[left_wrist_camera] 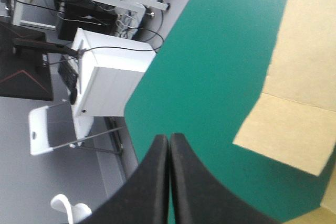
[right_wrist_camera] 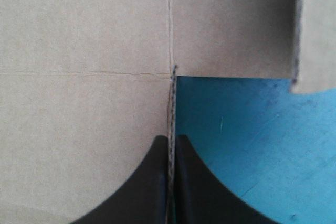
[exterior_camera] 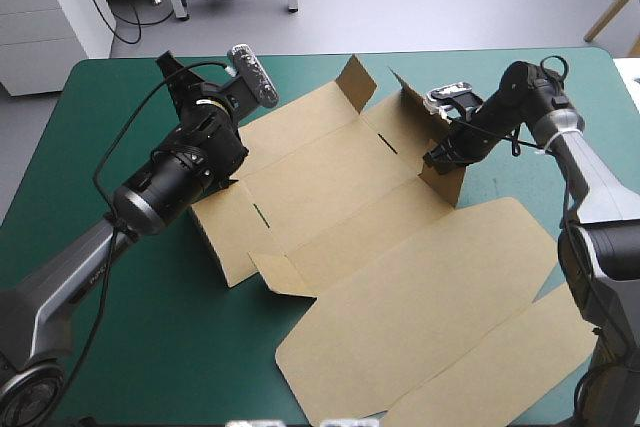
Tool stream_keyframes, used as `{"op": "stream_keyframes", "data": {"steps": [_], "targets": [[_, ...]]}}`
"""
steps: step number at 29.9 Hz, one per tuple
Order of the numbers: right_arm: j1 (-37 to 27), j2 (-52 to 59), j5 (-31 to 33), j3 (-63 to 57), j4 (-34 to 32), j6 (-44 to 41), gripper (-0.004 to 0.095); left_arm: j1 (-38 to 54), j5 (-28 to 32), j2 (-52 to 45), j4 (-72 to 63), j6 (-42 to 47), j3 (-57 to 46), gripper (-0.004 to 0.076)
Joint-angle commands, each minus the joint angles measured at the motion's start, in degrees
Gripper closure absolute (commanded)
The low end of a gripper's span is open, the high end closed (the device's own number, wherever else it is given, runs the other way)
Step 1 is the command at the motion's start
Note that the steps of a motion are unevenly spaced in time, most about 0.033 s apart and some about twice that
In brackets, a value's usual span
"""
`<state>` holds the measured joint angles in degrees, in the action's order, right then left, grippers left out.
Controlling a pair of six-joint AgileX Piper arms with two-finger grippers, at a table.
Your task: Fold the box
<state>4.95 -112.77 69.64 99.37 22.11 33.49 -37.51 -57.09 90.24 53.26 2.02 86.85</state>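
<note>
Across the middle of the teal-green cover (exterior_camera: 140,337), found the box (exterior_camera: 400,287): a cut sheet of brown board, spread open and lying mostly flat. Noted the large lid panel flat on the cover, reaching toward the near right corner. Recorded one short wall standing, on the sheet's right side at the right arm. Observed two small flaps tilted up along the sheet's far edge, near the far edge of the table.

Right gripper (right_wrist_camera: 172,139): found clamped on the raised right wall, black fingers all but closed, with the thin edge of the board running up between them. Seen ahead of it: plain board crossed by a crease line on one side, bare cover on the other.

Left gripper (left_wrist_camera: 170,139): found closed, fingers meeting in one pointed arch, nothing visible between them. Placed at the sheet's left side in the high view, fingertips hidden there behind the wrist. Unable to confirm contact with the board. Seen ahead of it: bare cover, with flat board off to one side.
</note>
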Motion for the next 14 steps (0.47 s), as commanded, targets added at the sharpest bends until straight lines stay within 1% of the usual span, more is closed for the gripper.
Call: {"op": "stream_keyframes", "data": {"steps": [1,5,9,14], "targets": [[1.7,3.0,-0.8,4.5,-0.8,1.9,0.0927,-0.1,-1.1,-2.5,-2.1,0.6,1.9,0.0706],[3.4,2.4,-1.1,7.4,-2.2,4.2,0.0927,-0.1,-4.7,-2.7,-10.6,-2.5,4.2,0.0707],[4.4,2.0,-2.0,9.6,-2.2,7.3,0.0928,0.1,-5.2,-4.2,-17.9,-4.8,7.0,0.0707],[4.8,2.0,-3.3,10.9,-2.2,13.1,0.0928,4.3,-9.3,-7.4,-29.5,-8.5,9.9,0.0707]]}}
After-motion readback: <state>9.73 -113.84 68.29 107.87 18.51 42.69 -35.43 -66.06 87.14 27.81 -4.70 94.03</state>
